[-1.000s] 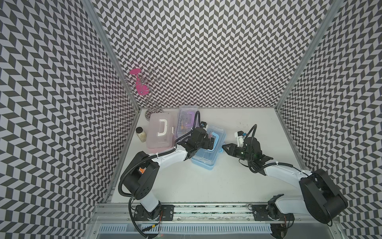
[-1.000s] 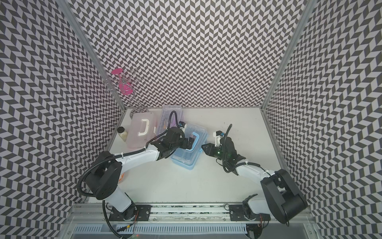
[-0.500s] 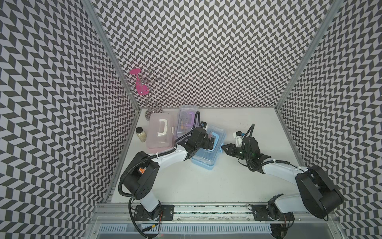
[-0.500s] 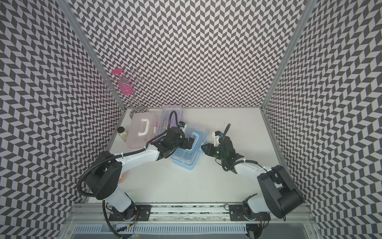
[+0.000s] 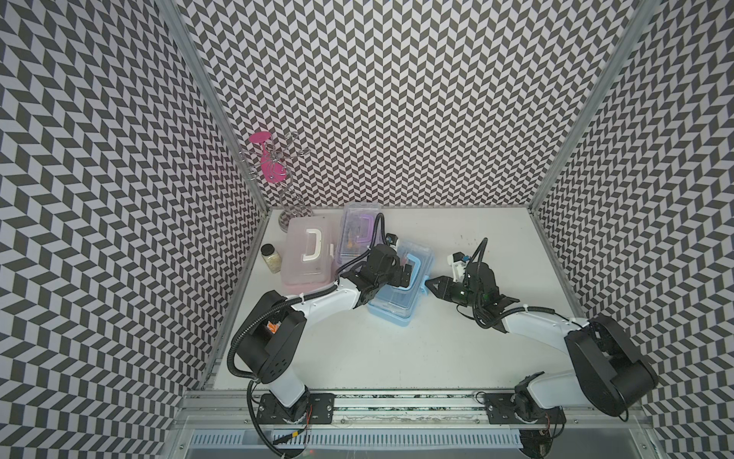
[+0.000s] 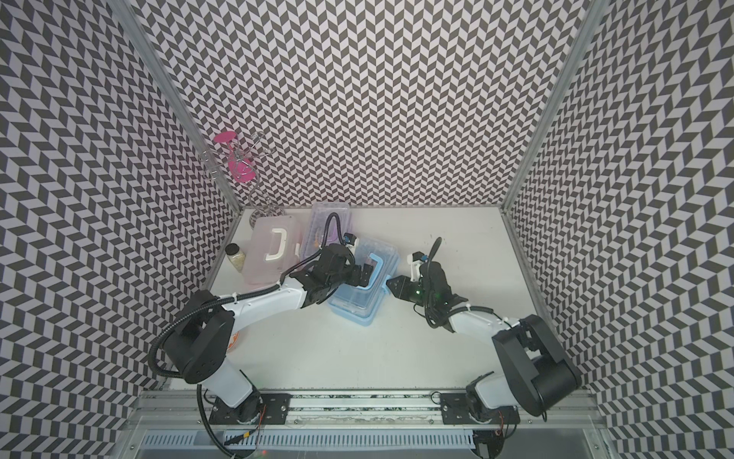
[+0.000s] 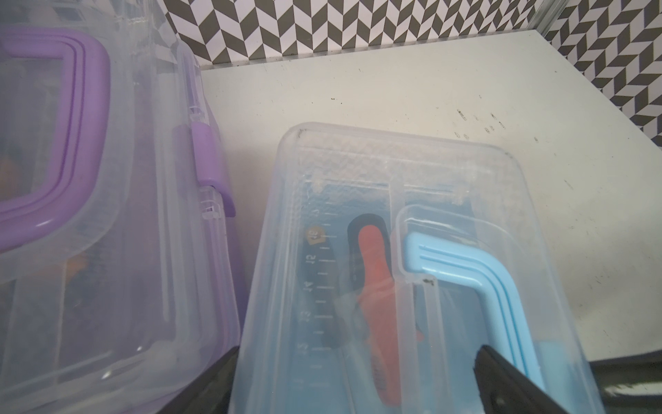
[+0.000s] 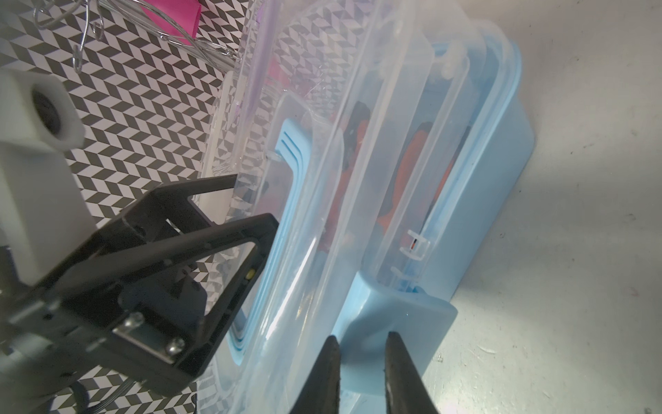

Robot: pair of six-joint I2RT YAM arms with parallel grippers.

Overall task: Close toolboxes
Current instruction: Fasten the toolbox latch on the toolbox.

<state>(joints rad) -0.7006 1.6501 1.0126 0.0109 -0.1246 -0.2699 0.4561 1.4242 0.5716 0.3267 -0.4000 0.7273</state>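
a small jar is seen farthest left of the blue box. the pink box is placed next, and the purple box just beside the blue box's left long side. the left claw is spread wide and laid on the blue box's clear lid, one finger by the blue handle; nothing is seen clasped.

the blue box is set with its long axis running away from the robot, slightly turned. its latch is found on the right long side, flared outward, so it is judged not yet snapped down. the right claw is placed at that latch, jaws narrow with a slim gap; whether the latch is pinched or only pushed cannot be told. the right claw is judged the nearer one.

right of the blue box the table is seen bare, so room is given for a leftward push, braced by the left claw.
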